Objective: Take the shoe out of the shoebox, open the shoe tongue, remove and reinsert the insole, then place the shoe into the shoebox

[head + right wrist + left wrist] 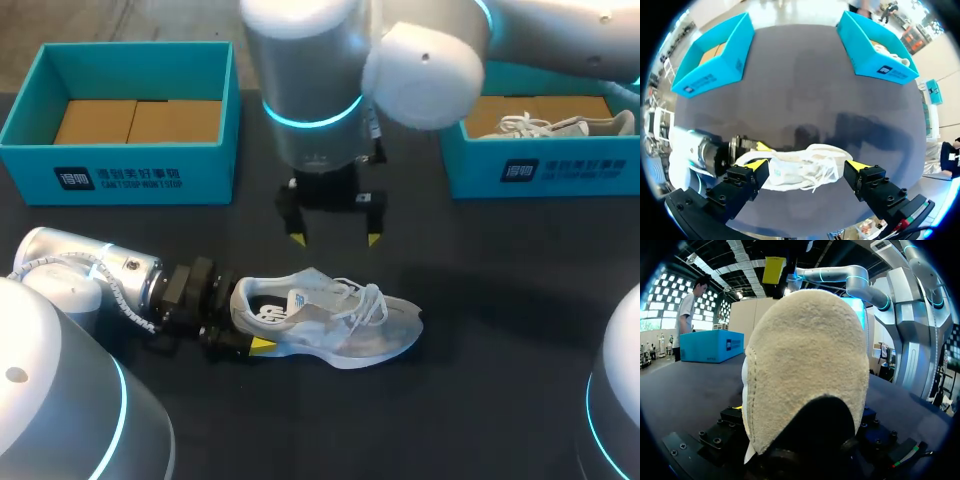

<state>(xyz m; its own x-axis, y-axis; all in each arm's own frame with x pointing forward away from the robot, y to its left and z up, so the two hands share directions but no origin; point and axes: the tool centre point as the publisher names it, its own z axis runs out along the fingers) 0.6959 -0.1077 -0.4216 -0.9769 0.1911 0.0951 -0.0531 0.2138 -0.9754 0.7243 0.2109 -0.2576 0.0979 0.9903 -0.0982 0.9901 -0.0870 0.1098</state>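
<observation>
Surface (480, 400): dark, carrying two teal shoeboxes at its far side and a shoe nearer.
Left shoebox (120, 170): holding brown cardboard (138, 120).
Right shoebox (545, 172): holding a second pale shoe (555, 125); my right arm (300, 80) is hiding its left corner.
Shoe (330, 320): white, lying at about the centre, its long axis running left to right, toe pointing right.
Right tool (333, 238): hanging above the shoe, fingers spread apart.
Left tool (250, 318): gripping the heel from both sides.
Hidden: the heel is filling the left wrist view, covering that tool's fingers.
</observation>
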